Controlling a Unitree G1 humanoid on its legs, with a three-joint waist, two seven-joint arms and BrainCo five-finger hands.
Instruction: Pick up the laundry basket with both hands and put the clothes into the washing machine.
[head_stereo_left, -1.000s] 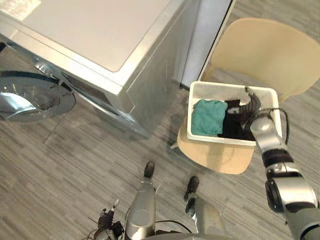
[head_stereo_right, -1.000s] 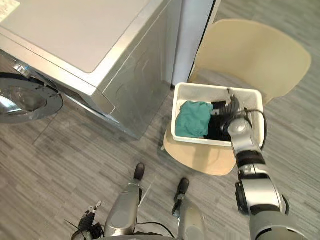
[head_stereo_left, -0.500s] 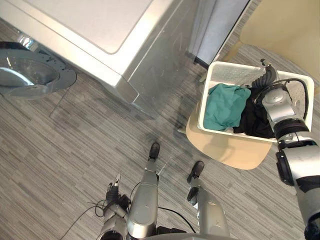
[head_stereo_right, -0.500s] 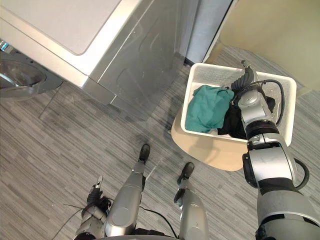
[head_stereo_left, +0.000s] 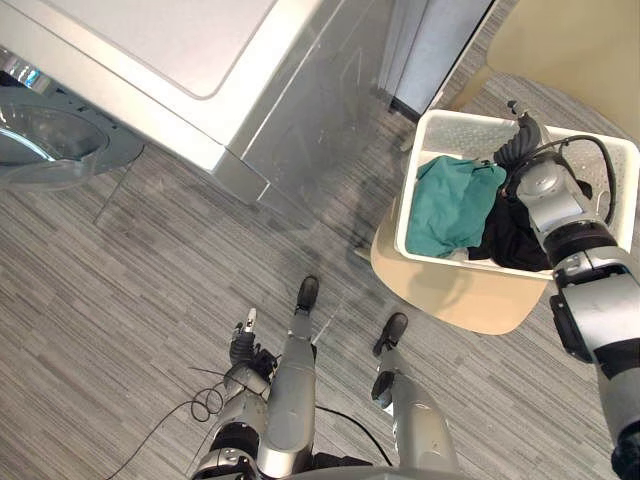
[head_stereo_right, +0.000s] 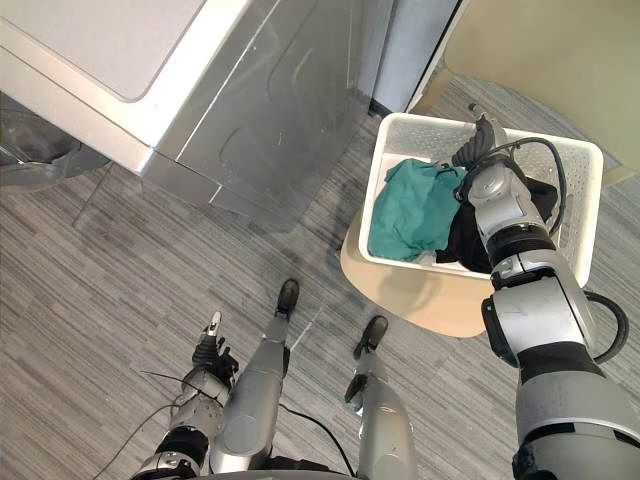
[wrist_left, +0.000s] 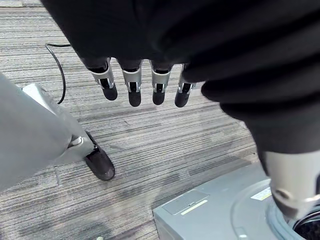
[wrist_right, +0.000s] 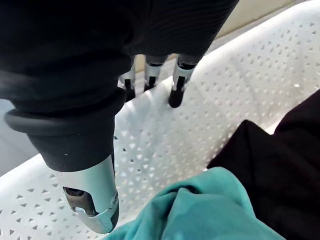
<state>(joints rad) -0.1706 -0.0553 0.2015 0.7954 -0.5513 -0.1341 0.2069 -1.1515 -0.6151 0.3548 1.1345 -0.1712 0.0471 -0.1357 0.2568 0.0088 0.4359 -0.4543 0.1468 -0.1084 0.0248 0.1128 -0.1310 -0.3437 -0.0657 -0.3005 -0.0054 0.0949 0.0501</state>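
Well to the left of the laundry basket (head_stereo_left: 424, 140) stands the washing machine (head_stereo_left: 150, 60), its round door (head_stereo_left: 50, 145) open. The left hand (head_stereo_left: 242, 352) hangs low, well apart from the basket. Its fingers (wrist_left: 131, 89) are straight over bare floor (wrist_left: 165, 145), holding nothing. The basket sits on a pale chair (head_stereo_left: 455, 295) with a teal garment (head_stereo_left: 445, 205) and a black garment (head_stereo_left: 512, 235) inside.

The right hand (head_stereo_left: 518, 145) is at the basket's far wall. The eye views hide most of its fingers behind the wrist. The right wrist view shows the fingertips (wrist_right: 176, 95) extended against the perforated wall with the thumb (wrist_right: 92, 200) apart, apparently not yet gripping.

The reach for the basket looks half made. Next, the right fingers likely need to close on the rim, and the left hand must cross to the basket's opposite side.
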